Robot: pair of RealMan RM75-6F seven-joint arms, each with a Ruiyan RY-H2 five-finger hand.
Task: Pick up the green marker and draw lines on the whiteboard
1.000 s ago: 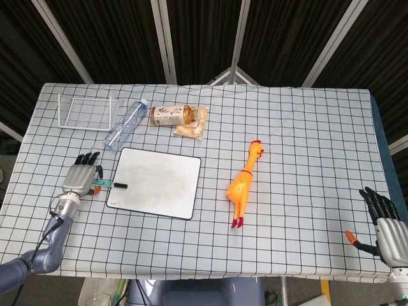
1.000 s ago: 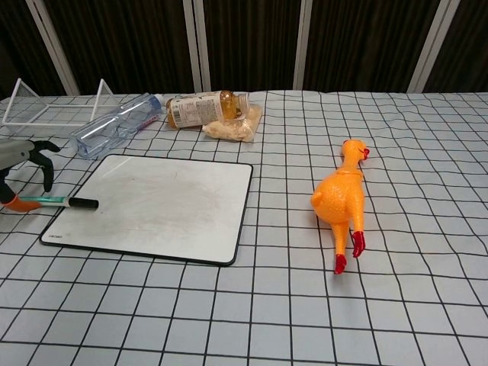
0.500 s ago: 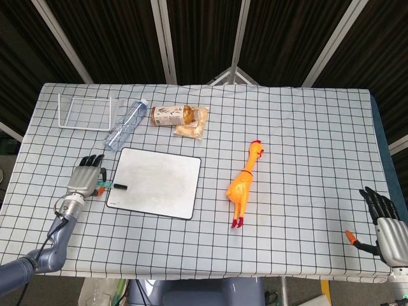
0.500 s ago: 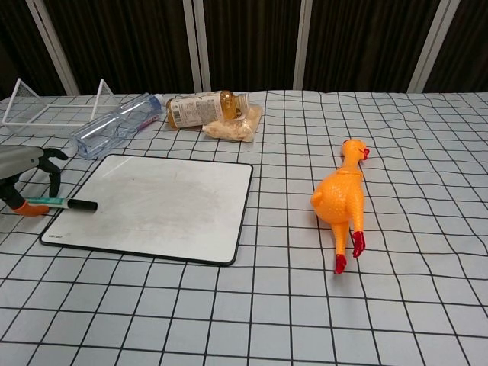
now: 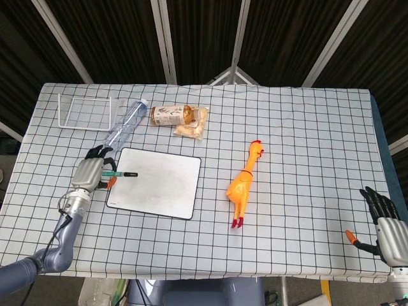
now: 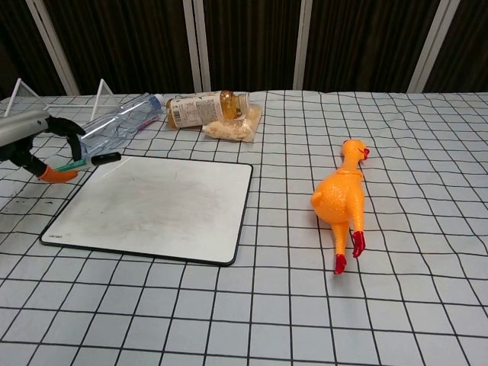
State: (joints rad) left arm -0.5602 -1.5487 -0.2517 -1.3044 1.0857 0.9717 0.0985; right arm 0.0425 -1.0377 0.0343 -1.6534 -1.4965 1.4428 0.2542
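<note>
My left hand grips the green marker by its tail, lifted off the table. The marker's black cap points right, over the left edge of the whiteboard. The whiteboard lies flat on the checked cloth, its surface blank apart from faint smudges. My right hand hovers above the table's front right corner with fingers spread, holding nothing; it shows only in the head view.
A clear plastic bottle, a brown bottle and a snack bag lie behind the board. A white wire rack stands at the back left. A yellow rubber chicken lies right of the board.
My left hand has closed on the marker and lifted it from the table, carrying it up and to the right, toward the board's far left corner. The right hand has stayed still.
</note>
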